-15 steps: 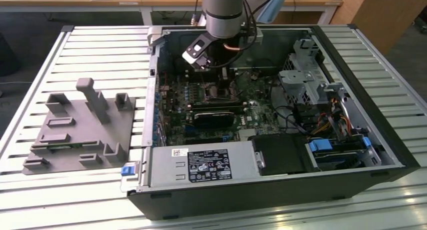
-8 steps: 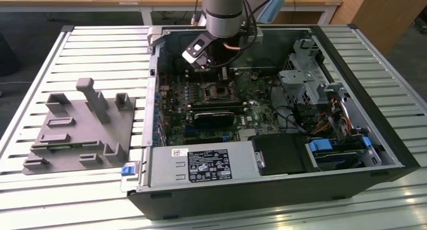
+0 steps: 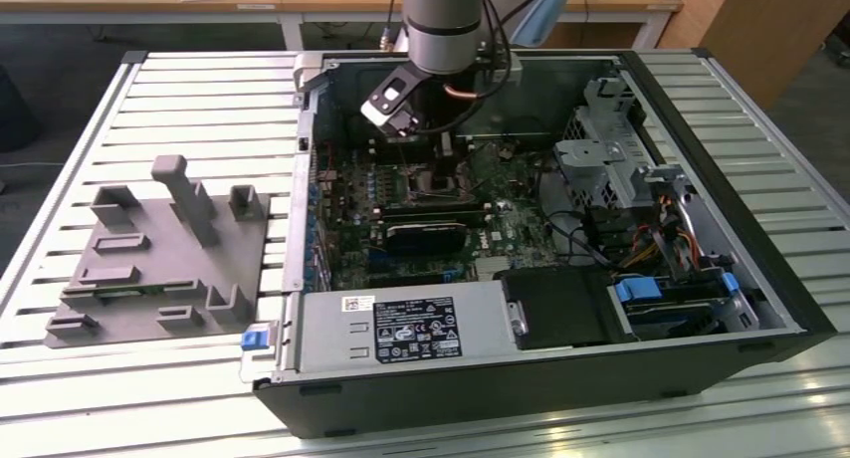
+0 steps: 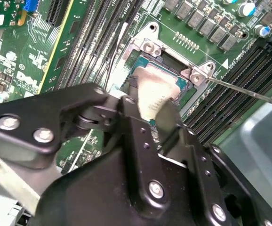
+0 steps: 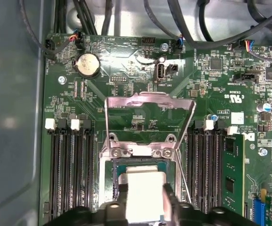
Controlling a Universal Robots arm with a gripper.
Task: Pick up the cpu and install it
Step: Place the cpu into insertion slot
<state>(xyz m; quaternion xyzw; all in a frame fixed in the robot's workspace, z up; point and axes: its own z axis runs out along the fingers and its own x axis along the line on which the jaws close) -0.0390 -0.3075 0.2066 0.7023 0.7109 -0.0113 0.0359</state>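
While claw (image 5: 145, 197) hangs over socket (image 5: 140, 152) | fingers opening | cpu below its fingers (image 5: 122, 202)

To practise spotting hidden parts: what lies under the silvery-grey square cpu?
The dark, metal-framed square socket, its teal rim showing around the cpu. The cpu and black fingers hide its middle.

Black-and-white printed sticker (image 3: 413, 331) on grey metal power-supply box (image 3: 332, 341); white silkscreen lettering (image 5: 235, 98) on green circuit board (image 5: 126, 75). Wording not transcribed.
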